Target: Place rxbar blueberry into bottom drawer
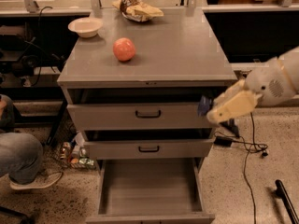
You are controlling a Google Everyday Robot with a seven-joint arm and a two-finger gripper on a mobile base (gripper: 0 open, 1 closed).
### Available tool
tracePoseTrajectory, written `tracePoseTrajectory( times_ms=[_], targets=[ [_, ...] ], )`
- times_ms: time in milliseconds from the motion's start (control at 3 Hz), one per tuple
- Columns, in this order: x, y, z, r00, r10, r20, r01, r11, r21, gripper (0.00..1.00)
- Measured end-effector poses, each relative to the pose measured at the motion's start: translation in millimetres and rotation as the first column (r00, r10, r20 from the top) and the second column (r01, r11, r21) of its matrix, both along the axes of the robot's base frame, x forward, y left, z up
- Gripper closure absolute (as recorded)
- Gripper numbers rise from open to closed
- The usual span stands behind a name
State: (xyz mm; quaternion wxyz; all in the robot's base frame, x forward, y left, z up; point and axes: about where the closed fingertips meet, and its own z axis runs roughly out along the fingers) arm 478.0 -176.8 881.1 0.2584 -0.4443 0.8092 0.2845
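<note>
My gripper (212, 110) hangs at the right front corner of the grey cabinet, level with the top drawer's face. It is shut on the rxbar blueberry (204, 105), a small dark navy wrapper that sticks out to the left of the cream fingers. The bottom drawer (149, 186) is pulled open below and to the left of the gripper; its plain grey floor shows and nothing lies in it.
On the cabinet top (177, 50) sit a pink ball (124, 49), a white bowl (85, 26) and a yellow-brown chip bag (137, 8). Two upper drawers with black handles (148, 114) are slightly open. A person's leg and shoe (21, 164) are at left; cables (247, 146) lie on the floor at right.
</note>
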Motion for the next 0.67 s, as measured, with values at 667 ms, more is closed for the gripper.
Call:
tracePoseTrajectory(
  times_ms=[667],
  targets=[
    [-58.9,38.1,-103.6,0.9699,0.047,-0.239,-0.034,0.998,0.058,1.0]
  ],
)
